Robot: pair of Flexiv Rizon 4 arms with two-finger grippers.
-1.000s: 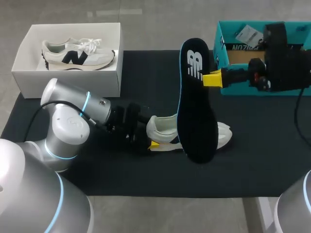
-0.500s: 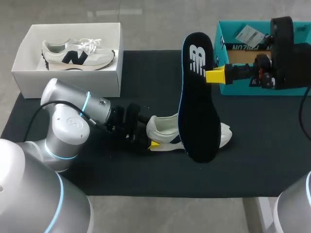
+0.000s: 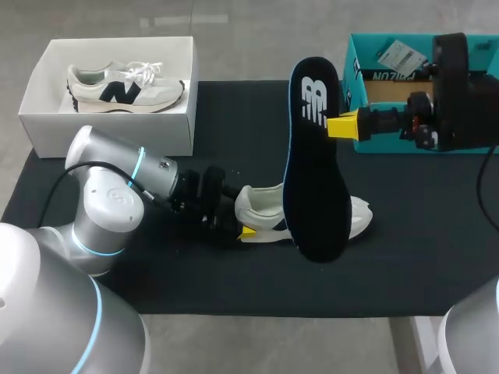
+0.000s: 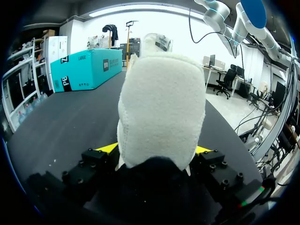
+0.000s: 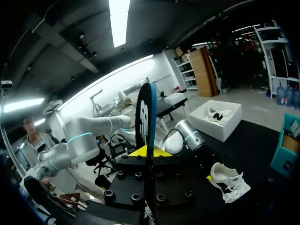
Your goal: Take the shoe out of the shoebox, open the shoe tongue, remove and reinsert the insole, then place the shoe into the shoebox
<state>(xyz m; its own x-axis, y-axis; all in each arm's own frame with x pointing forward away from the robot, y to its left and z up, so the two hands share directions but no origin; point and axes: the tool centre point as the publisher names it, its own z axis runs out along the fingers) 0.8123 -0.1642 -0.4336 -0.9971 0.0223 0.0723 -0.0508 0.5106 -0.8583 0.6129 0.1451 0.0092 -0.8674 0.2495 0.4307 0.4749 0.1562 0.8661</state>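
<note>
Inside your right gripper (image 3: 341, 127), the insole (image 3: 316, 179) is pinched on edge; your left gripper (image 3: 243, 218) clamps the shoe (image 3: 265, 204) by its heel.

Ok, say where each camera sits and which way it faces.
Head view: fixed above and behind the robot, looking down on the table; left gripper gripping the shoe by the heel, right gripper holding the insole.
Left wrist view: on the left wrist, facing the shoe's heel, teal shoebox beyond; its yellow tips show.
Right wrist view: on the right wrist, facing along the insole toward the left arm; its yellow tips show.
Shared: all three show the shoe.
</note>
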